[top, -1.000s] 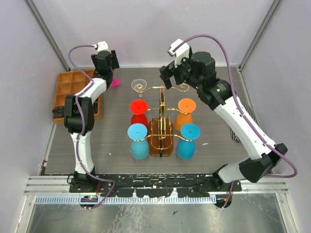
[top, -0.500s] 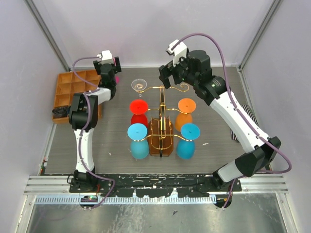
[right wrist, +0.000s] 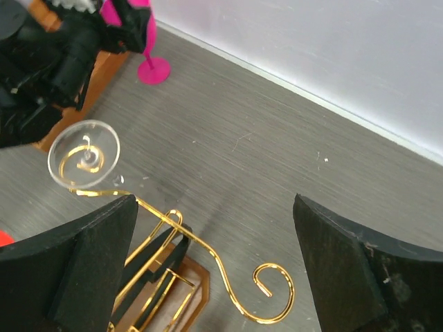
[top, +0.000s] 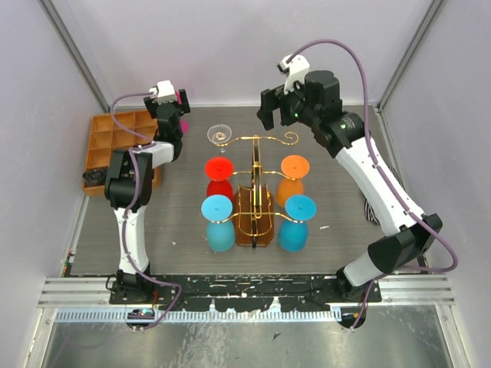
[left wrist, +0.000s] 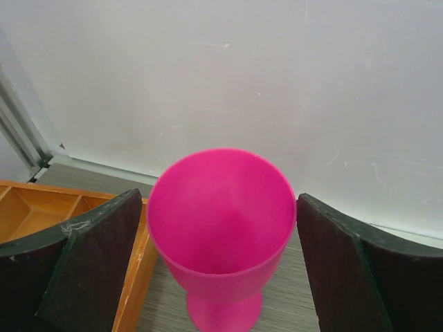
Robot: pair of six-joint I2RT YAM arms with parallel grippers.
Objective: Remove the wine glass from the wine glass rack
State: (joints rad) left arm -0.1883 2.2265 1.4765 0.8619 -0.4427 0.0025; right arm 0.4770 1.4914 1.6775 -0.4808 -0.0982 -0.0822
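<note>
left gripper (left wrist: pixel 221 259): jaws spread wide either side of the pink wine glass (left wrist: pixel 221 207). A thin gap shows on the left only and the right finger is right up against the glass.
pink wine glass: stands upright on the table (top: pixel 330 161) at the far left, just beside the orange compartment tray (top: pixel 115 138) and well apart from the wine glass rack (top: pixel 255 195).
step: looks like the release of a glass set down. What's left is the retreat.
how: draw straight back and keep the jaws wide until the fingers are clear of the bowl. Don't swing sideways: a tall stem on a small foot will tip easily.
right gripper (right wrist: pixel 218 270): fully spread, holding nothing, hovering over the bare far-right scroll of the rack.
rack load: clear wine glass (right wrist: pixel 84 153) hangs on the far-left scroll. Red glass (top: pixel 219 169), orange glass (top: pixel 293 167) and two blue glasses (top: pixel 217 208) hang nearer.
next pick: the clear one looks closest. Slide it out along the wire, don't pull down.
risk: the wrist snagging the gold scrolls.
</note>
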